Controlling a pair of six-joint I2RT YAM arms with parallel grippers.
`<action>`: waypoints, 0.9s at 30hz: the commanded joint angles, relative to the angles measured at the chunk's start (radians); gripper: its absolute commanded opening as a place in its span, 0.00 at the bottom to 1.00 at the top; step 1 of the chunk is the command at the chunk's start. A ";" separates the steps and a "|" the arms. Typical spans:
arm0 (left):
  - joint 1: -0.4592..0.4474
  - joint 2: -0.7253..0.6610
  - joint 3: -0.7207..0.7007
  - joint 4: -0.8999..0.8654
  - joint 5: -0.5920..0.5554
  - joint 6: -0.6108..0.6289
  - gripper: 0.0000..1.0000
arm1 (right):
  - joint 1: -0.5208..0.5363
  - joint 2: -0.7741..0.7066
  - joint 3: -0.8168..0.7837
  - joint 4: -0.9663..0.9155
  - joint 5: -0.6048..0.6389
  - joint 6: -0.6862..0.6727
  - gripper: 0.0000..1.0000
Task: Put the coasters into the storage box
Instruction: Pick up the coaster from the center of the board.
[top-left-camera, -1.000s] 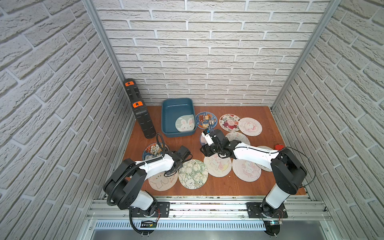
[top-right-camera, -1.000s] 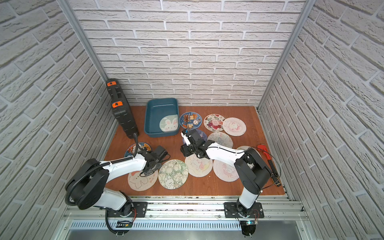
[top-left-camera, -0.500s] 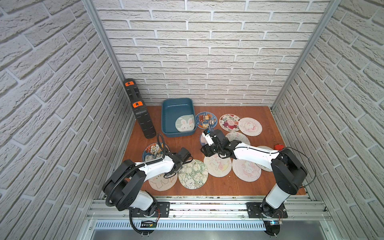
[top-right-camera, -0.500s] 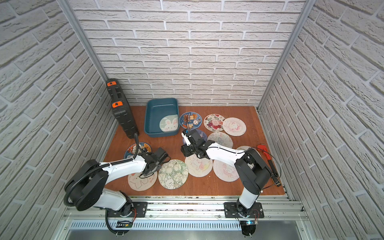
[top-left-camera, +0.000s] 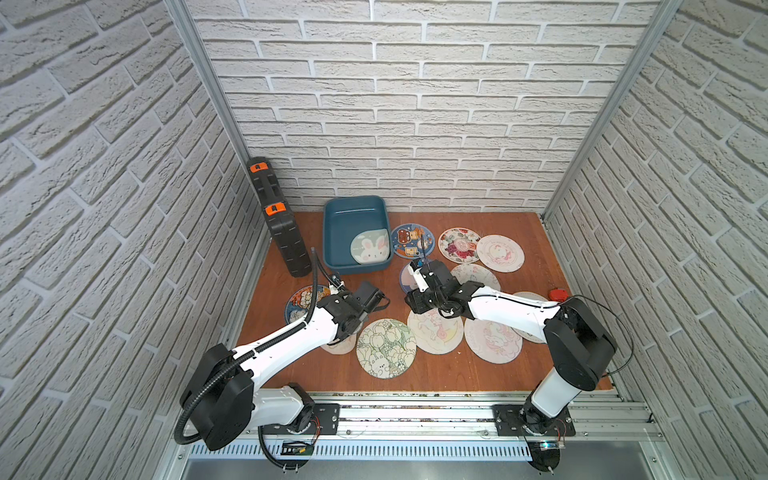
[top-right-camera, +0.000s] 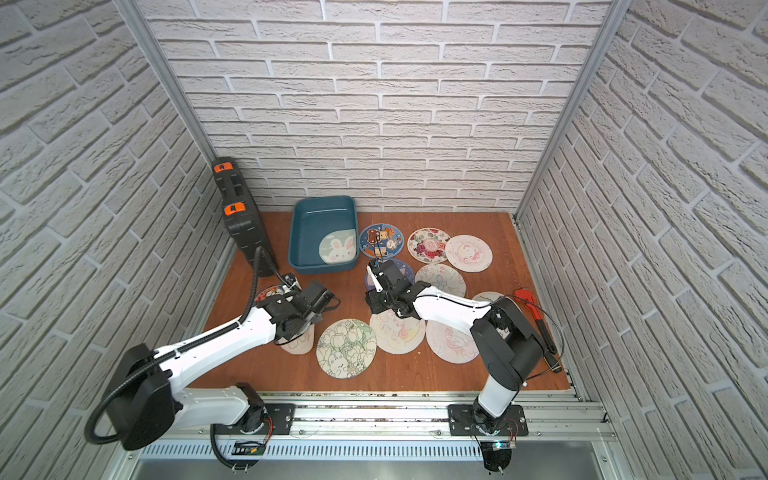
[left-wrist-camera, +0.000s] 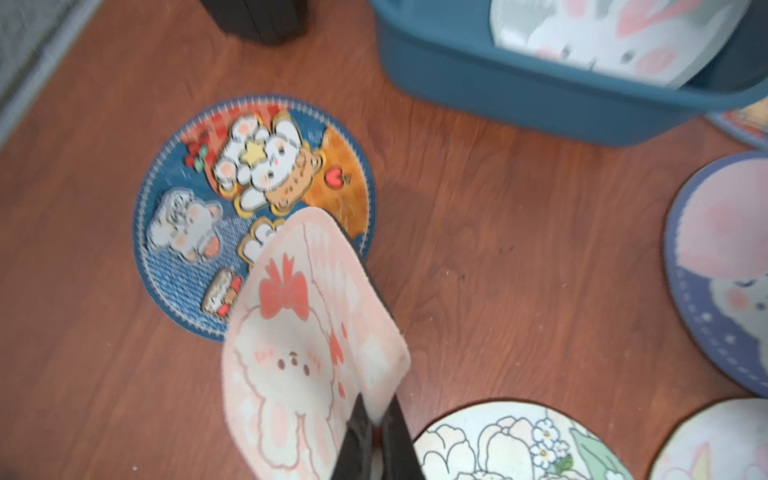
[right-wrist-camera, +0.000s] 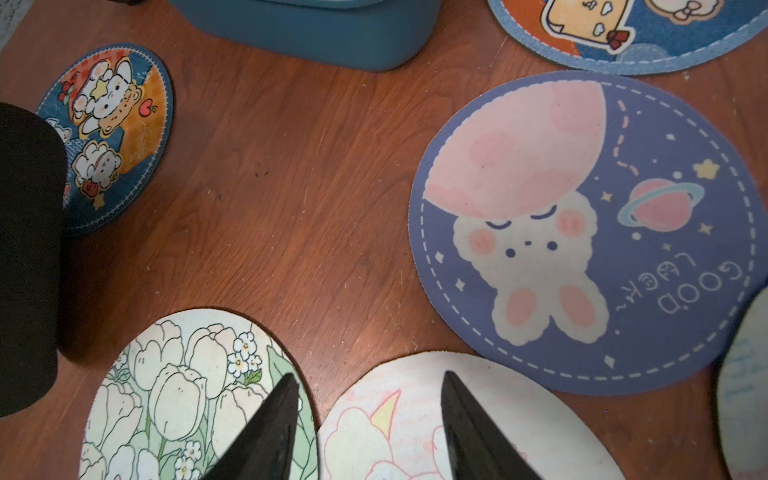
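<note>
In the left wrist view my left gripper (left-wrist-camera: 377, 409) is shut on the edge of a pink bunny coaster (left-wrist-camera: 299, 340). The coaster bends upward off the floor and partly covers a dark blue cartoon coaster (left-wrist-camera: 232, 199). The teal storage box (top-left-camera: 332, 232) stands at the back with one bunny coaster (top-left-camera: 370, 248) inside. My right gripper (right-wrist-camera: 369, 376) is open and holds nothing. It hovers over the gap between a tulip coaster (right-wrist-camera: 174, 382) and a unicorn coaster (right-wrist-camera: 415, 424). A purple bunny coaster (right-wrist-camera: 582, 232) lies just beyond it.
A tall black case (top-left-camera: 282, 224) with orange latches leans at the back left, beside the box. A red tool (top-right-camera: 536, 316) lies by the right wall. Several more coasters (top-left-camera: 498, 253) are spread over the wooden floor from the middle to the back right. Brick walls enclose three sides.
My left gripper closed on the pink bunny coaster's edge and lifted it. The right arm stayed where it was.
</note>
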 joint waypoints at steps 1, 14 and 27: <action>-0.004 -0.036 0.043 -0.029 -0.081 0.083 0.00 | 0.002 -0.036 -0.001 -0.016 0.058 0.001 0.56; 0.049 0.083 0.359 0.021 -0.166 0.434 0.00 | -0.026 -0.051 -0.014 -0.024 0.095 0.000 0.56; 0.258 0.294 0.530 0.185 0.003 0.620 0.00 | -0.037 -0.049 -0.033 -0.008 0.084 0.001 0.56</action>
